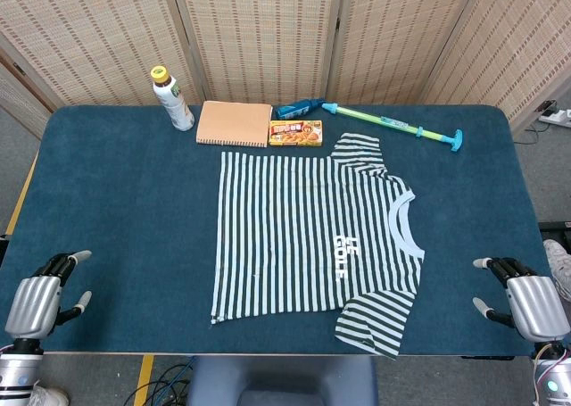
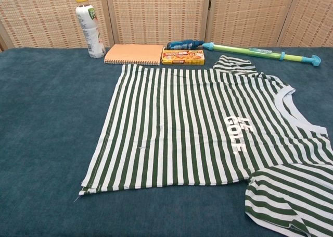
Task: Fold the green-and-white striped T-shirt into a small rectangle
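Observation:
The green-and-white striped T-shirt (image 1: 308, 232) (image 2: 208, 127) lies flat and unfolded in the middle of the blue table, its collar to the right and its hem to the left, with white lettering on the chest. My left hand (image 1: 40, 299) hovers over the table's near left corner, fingers apart and holding nothing. My right hand (image 1: 526, 299) hovers over the near right corner, fingers apart as well, empty. Both hands are well clear of the shirt. Neither hand shows in the chest view.
Along the far edge stand a white bottle with a yellow cap (image 1: 172, 99) (image 2: 88, 26), an orange spiral notebook (image 1: 235, 123) (image 2: 134, 54), a small snack box (image 1: 295, 133) (image 2: 182, 57) and a green-and-blue toy water pump (image 1: 393, 123) (image 2: 260, 53). Wicker screens stand behind the table.

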